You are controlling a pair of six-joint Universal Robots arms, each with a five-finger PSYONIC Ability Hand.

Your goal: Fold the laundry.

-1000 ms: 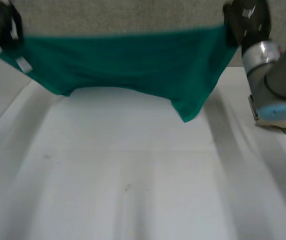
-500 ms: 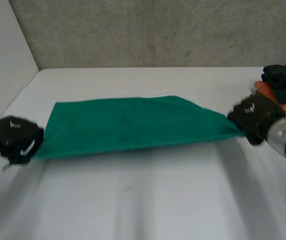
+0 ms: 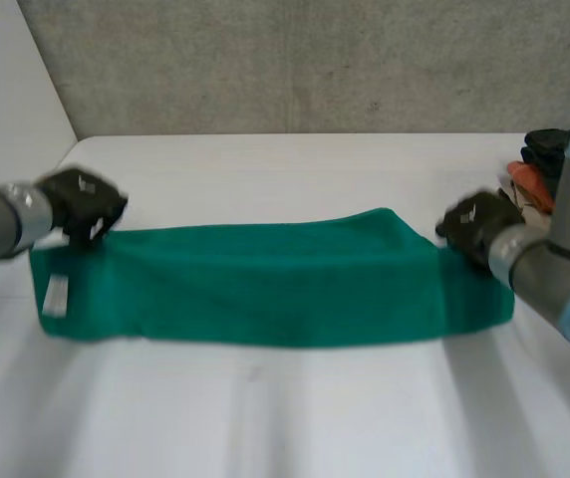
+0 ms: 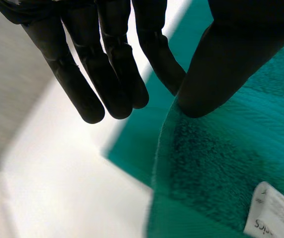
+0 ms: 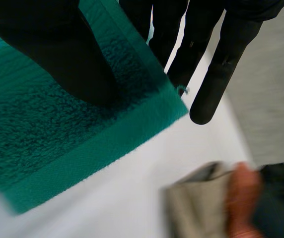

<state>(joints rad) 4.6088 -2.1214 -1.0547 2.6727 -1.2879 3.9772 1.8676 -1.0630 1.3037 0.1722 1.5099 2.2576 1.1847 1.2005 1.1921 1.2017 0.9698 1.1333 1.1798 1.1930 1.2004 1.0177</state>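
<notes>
A green towel [image 3: 265, 284] is held up in a long band between my hands over the white table [image 3: 265, 418]. A white label [image 3: 56, 296] shows near its left end. My left hand [image 3: 81, 204] is at the towel's far left corner. In the left wrist view its thumb [image 4: 231, 54] presses the towel [image 4: 216, 163] against the fingers [image 4: 107, 69] behind the edge, close to the label [image 4: 273, 213]. My right hand [image 3: 474, 224] is at the far right corner. There its thumb [image 5: 57, 54] lies on the towel [image 5: 47, 129], with the fingers [image 5: 206, 64] beneath the corner.
A stack of folded clothes [image 3: 549, 164] in dark, orange and beige sits at the table's far right, just beyond my right hand; it also shows past the towel corner [image 5: 231, 198]. A grey wall runs behind the table and a white wall along its left.
The towel hung stretched high between both hands a second ago. It has come down towards the table, and both hands now move quickly, still holding up its far corners.
</notes>
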